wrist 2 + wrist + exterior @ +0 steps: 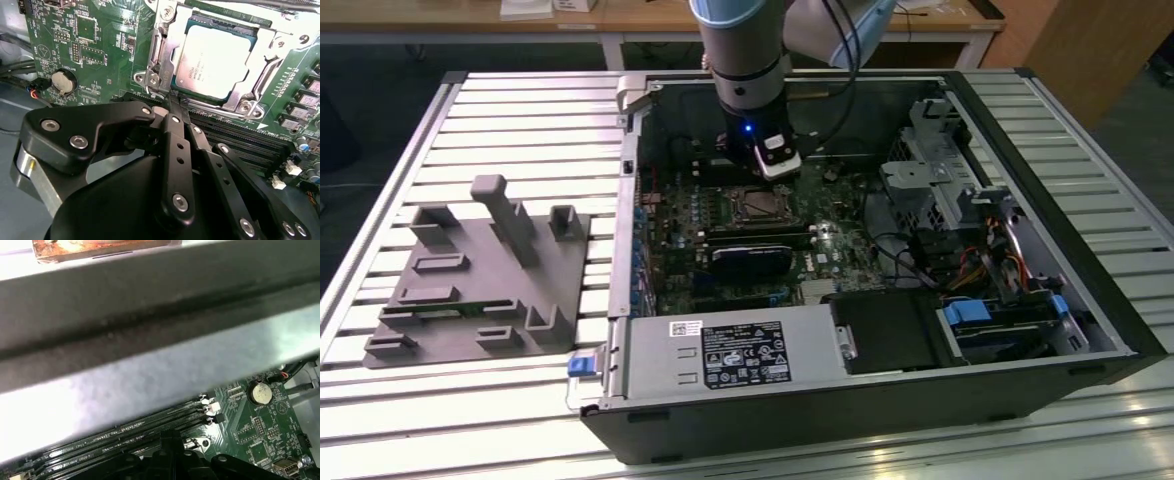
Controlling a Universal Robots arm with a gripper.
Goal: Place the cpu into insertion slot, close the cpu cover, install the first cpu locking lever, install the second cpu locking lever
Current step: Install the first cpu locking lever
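Pointing: gripper, fingers pressed together, tip just beside the cpu cover corner.
Chip: cpu lies flat inside.
Doing it well: push slow, straight, no slipping.

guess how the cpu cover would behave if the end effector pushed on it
The cpu cover looks like thin sheet metal, so probably light and slightly springy. It lies flat around the cpu, so a downward push should barely move it. Its shiny surface may let the end effector slip.
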